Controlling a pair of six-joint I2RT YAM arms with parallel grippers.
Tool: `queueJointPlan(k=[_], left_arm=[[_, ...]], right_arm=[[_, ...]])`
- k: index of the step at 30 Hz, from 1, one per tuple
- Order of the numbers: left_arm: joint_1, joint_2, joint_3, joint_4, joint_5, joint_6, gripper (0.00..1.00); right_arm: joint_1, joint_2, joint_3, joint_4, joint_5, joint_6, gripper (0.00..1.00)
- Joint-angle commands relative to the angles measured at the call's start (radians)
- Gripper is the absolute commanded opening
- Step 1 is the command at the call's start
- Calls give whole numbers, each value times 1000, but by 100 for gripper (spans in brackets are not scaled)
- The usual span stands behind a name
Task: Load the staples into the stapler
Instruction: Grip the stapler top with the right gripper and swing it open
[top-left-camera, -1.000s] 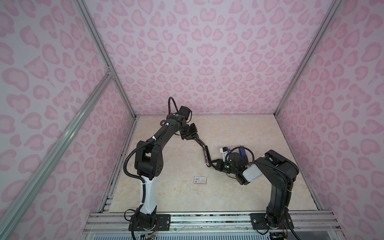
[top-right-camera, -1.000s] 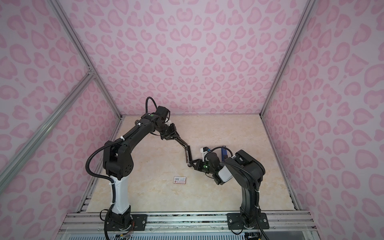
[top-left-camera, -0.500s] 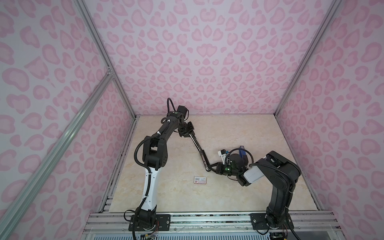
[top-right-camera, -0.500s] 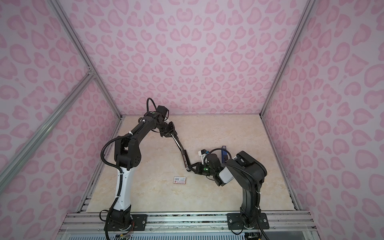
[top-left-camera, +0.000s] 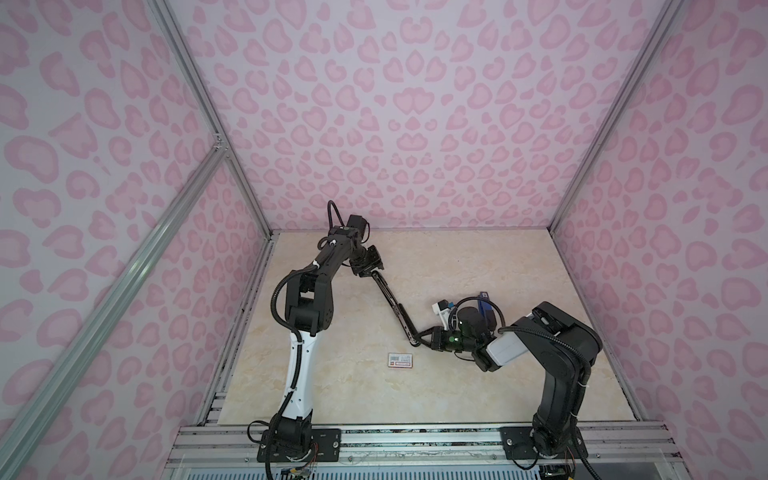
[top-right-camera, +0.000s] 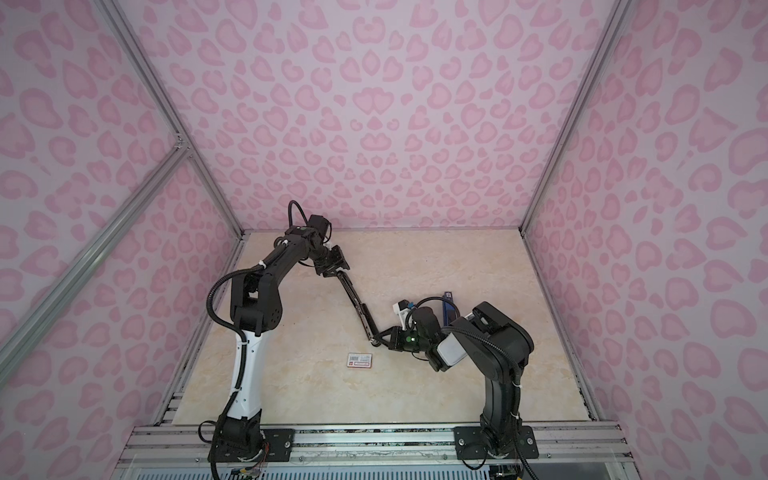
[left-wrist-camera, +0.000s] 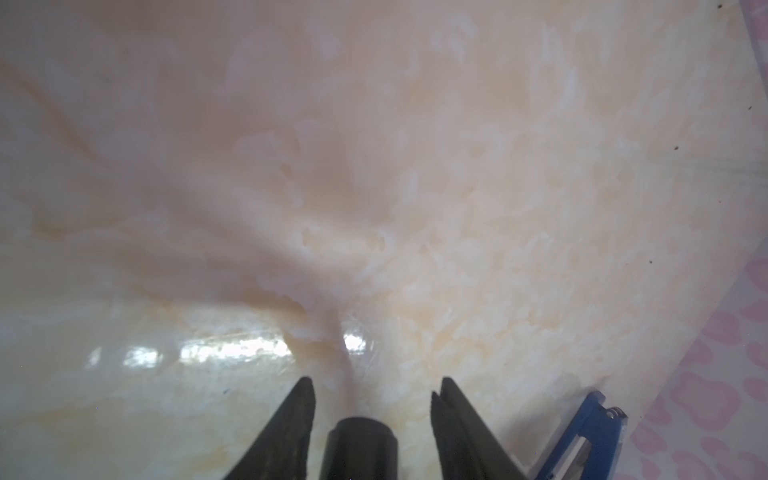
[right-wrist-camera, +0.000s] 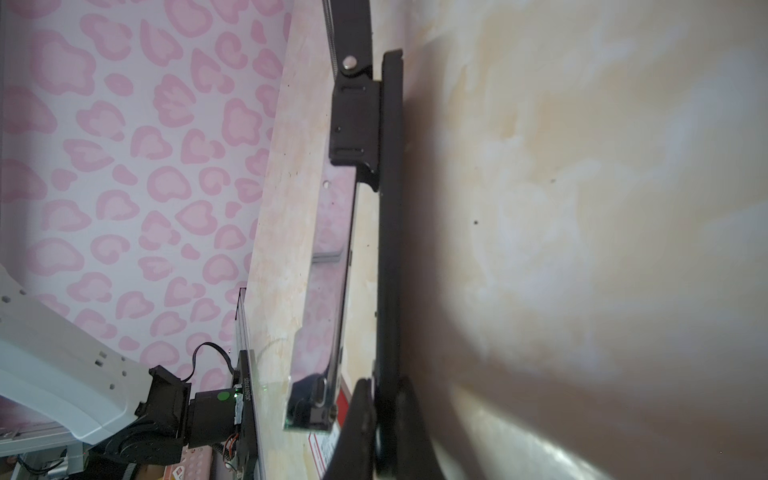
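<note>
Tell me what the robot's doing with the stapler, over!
Left gripper open around stapler's far end. Right gripper shut on its near end. Staples not visible. White box lies apart on the table.

pink blotch-print walls (top-left-camera: 415, 104), aluminium corner posts (top-left-camera: 192, 83), glossy beige marble-look floor (top-left-camera: 478, 257).

Along the stapler (top-left-camera: 392, 300) in both top views the staples are too small to make out. The left wrist view's edge cuts off the stapler's black end, the left hand (left-wrist-camera: 374, 380) and a blue piece (left-wrist-camera: 590, 432) beside it; the top views show all of the white box (right-wrist-camera: 326, 451) near the stapler.
</note>
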Motion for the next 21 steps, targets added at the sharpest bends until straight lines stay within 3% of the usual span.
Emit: queueJointPlan(k=[1, 8, 21], left_arm=[[6, -43, 7, 13, -62, 15, 56], [19, -147, -90, 39, -87, 21, 56], [12, -614, -774, 316, -77, -19, 57]], right_arm=[[5, 7, -1, -142, 3, -27, 0], [7, 5, 13, -150, 6, -3, 0], [3, 57, 234, -278, 13, 57, 0]])
